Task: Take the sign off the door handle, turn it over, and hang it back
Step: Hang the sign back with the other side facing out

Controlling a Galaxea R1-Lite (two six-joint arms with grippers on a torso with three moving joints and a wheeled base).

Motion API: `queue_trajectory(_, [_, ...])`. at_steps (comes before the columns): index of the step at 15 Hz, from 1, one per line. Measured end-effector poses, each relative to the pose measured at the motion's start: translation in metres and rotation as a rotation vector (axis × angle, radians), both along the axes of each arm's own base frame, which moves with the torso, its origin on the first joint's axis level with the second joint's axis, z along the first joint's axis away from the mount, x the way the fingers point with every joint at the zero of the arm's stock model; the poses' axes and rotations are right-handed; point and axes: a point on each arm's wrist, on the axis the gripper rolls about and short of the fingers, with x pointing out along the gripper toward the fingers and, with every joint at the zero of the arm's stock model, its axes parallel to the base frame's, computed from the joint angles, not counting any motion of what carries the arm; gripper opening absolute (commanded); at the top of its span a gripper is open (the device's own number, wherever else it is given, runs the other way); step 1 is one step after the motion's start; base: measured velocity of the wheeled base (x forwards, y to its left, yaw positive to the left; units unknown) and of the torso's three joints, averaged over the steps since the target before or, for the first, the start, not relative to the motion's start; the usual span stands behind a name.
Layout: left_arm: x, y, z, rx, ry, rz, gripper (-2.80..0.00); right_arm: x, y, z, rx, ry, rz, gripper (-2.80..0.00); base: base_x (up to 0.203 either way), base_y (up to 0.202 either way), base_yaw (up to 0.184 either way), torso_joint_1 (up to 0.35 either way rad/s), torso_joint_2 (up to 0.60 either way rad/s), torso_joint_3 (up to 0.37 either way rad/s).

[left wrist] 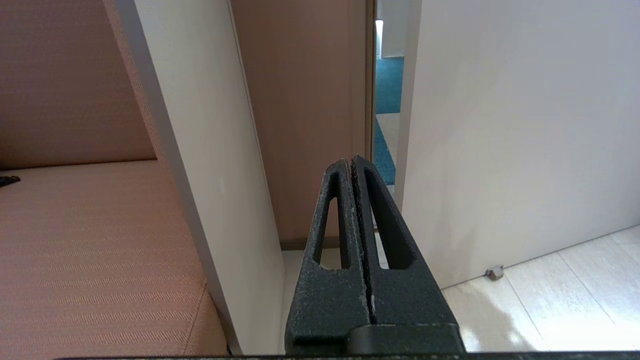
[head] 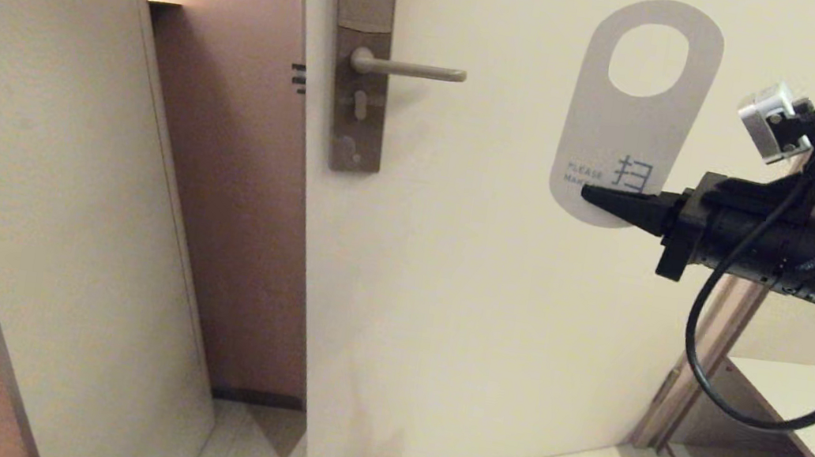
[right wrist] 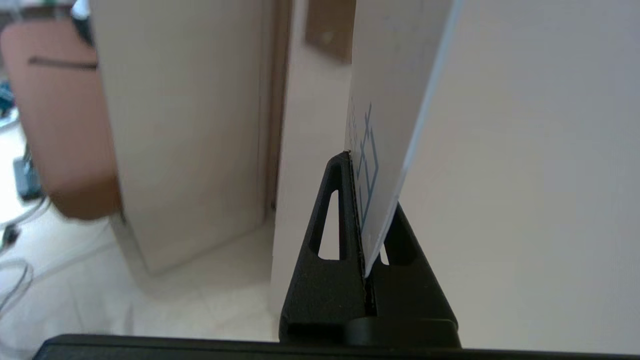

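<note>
The sign (head: 633, 125) is off the handle (head: 408, 68) and held up in front of the door (head: 493, 296), out at the handle's 3 o'clock and a little lower. The right gripper (head: 599, 197) has its jaws pinched flat on the sign's bottom end, at the card's 6 o'clock, with the hanging hole (head: 648, 59) up at 12 and the printed face toward the camera. It looks like thin, light card: stiff enough to stand upright from one end, but likely to flex or pivot in a narrow pinch, and smooth enough to slip. The bottom end is a sound place to hold, since it leaves the hole free to go over the lever. The left gripper (left wrist: 352, 165), parked low, has its jaws pressed together on nothing.
</note>
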Motion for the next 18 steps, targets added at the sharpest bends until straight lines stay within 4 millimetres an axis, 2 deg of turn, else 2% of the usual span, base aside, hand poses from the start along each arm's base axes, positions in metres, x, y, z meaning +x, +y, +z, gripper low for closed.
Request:
queue_trajectory(5, [0.000,0.000,0.000,0.000,0.000,0.000,-2.80,0.045,0.011,0.010,0.062,0.014,-0.157,-2.80,0.000,0.000,0.000,0.000,0.00,0.000])
queue_trajectory(8, [0.000,0.000,0.000,0.000,0.000,0.001,-2.80,0.072,0.027,0.007,0.068,0.006,-0.219,-2.80,0.000,0.000,0.000,0.000,0.00,0.000])
queue_trajectory(11, [0.000,0.000,0.000,0.000,0.000,-0.001,-2.80,0.094,0.054,-0.003,0.063,-0.003,-0.258,-2.80,0.000,0.000,0.000,0.000,0.00,0.000])
queue_trajectory(15, [0.000,0.000,0.000,0.000,0.000,0.000,-2.80,0.113,0.089,-0.018,0.056,-0.010,-0.317,-2.80,0.000,0.000,0.000,0.000,0.00,0.000])
queue_trajectory(18, [0.000,0.000,0.000,0.000,0.000,0.000,-2.80,0.123,0.101,-0.030,0.056,-0.017,-0.348,-2.80,0.000,0.000,0.000,0.000,0.00,0.000])
